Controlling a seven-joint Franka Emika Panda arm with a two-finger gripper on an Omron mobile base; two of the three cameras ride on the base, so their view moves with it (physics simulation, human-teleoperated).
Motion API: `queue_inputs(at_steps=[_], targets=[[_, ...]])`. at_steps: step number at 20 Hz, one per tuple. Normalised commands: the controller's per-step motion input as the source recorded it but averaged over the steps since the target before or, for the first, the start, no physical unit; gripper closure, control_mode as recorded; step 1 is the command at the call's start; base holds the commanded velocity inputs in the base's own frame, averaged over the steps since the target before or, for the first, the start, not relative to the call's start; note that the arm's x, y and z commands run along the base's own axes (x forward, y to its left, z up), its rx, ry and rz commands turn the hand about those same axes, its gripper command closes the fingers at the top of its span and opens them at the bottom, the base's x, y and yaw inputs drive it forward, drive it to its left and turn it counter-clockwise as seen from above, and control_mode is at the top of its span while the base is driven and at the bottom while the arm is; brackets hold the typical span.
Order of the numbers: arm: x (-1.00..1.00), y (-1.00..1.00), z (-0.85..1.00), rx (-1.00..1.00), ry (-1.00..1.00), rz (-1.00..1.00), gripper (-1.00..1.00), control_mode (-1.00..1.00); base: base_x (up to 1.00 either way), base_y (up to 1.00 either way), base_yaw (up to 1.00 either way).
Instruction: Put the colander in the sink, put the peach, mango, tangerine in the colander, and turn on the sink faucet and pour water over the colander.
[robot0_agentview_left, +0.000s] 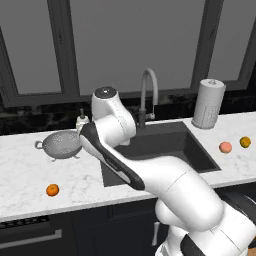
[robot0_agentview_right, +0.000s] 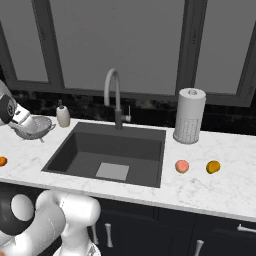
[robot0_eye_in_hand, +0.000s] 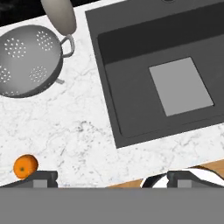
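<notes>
The gripper (robot0_eye_in_hand: 112, 177) hangs above the marble counter (robot0_eye_in_hand: 78, 131) left of the sink (robot0_eye_in_hand: 131, 52), its two dark tips spread wide with nothing between them. The colander (robot0_eye_in_hand: 26, 61) sits upright on the counter beside the sink basin, just by the soap dispenser (robot0_eye_in_hand: 59, 15). It looks like thin perforated metal: light, stiff, and probably slick, so the rim or one of its small loop handles is the sensible hold, since the rounded bowl offers nothing to pinch. The tangerine (robot0_eye_in_hand: 25, 166) lies near the counter's front edge. The peach (robot0_agentview_right: 182, 166) and what is likely the mango (robot0_agentview_right: 213, 167) rest right of the sink, near the paper towel roll (robot0_agentview_right: 190, 116); all three will roll and want a gentle, centred pinch.
</notes>
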Motion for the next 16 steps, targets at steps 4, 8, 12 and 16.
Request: queue_inputs(at_steps=[4,8,12,16], targets=[[0.73,0.14,-0.45,0.06,0.07,-0.06,-1.0,-1.0,0.0,0.0,0.0],[0.68,0.02,-0.44,0.06,0.0,-0.05,-1.0,-1.0,0.0,0.0,0.0],[0.58,0.15,-0.37,0.02,0.0,-0.04,-1.0,-1.0,0.0,0.0,0.0],[0.43,0.26,-0.34,0.0,0.0,-0.03,-1.0,-1.0,0.0,0.0,0.0]])
